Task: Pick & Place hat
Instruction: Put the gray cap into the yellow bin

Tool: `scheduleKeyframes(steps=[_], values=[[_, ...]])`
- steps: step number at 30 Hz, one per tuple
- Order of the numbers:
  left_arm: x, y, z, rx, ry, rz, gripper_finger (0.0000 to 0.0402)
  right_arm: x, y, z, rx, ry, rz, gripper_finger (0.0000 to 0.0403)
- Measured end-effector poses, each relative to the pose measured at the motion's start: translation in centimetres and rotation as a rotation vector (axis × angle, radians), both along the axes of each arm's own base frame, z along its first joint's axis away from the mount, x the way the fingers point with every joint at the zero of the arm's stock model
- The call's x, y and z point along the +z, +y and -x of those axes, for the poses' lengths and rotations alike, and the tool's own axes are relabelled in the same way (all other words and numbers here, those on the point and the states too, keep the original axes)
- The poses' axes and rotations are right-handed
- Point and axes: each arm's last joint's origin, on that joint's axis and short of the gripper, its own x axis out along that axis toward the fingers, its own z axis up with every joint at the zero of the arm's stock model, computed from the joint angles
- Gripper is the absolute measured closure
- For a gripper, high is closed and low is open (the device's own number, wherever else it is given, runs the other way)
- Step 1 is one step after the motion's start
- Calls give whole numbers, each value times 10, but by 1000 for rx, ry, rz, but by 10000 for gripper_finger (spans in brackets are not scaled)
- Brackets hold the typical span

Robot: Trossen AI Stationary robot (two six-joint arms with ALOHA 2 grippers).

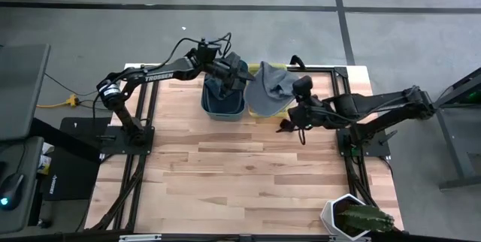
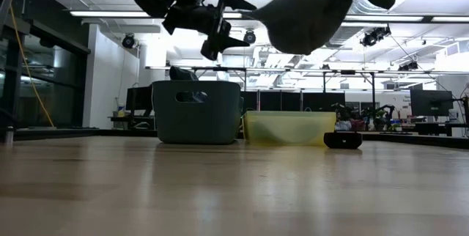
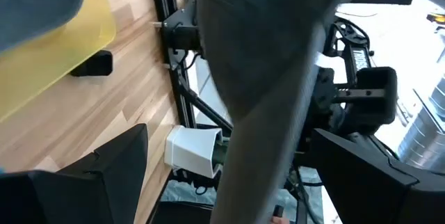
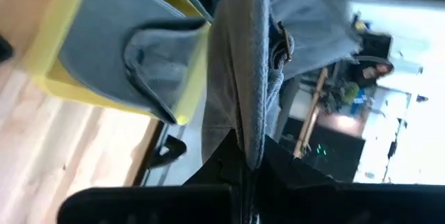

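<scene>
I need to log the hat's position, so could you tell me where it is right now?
In the high view the grey hat hangs in the air from the shut right gripper, above the yellow bin, just right of the dark bin.

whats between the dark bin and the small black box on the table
The yellow bin sits between the dark bin and the small black box, clearest in the low view.

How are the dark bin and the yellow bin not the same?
The dark bin is taller than the yellow bin, and it has a handle hole that the yellow bin does not show. The left claw hangs open above the dark bin; the right claw, shut on a gray hat, holds it over the yellow bin. Both stand side by side at the far edge of the table.
</scene>
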Motion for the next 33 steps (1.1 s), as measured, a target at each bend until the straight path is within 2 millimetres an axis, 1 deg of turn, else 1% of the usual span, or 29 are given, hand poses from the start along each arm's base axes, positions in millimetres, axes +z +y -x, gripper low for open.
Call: scheduleKeyframes(steps=[3, 7, 11, 18, 28, 33], values=[[0, -1, -1, -8, -6, -12, 60, -6, 0, -9, 41, 41, -19, 397], [0, -3, -1, -16, -11, -25, 60, -13, -2, -23, 47, 53, -25, 397], [0, -5, -1, -66, -10, -9, 60, -15, -5, -35, 67, 42, 3, 397], [0, -16, -7, -111, -12, -6, 60, -11, -12, -41, 82, 34, 51, 397], [0, -17, -8, -100, -14, -18, 60, -5, -14, -47, 112, -8, 71, 397], [0, -17, -7, -116, -17, -17, 60, -2, -15, -49, 99, -12, 129, 397]])
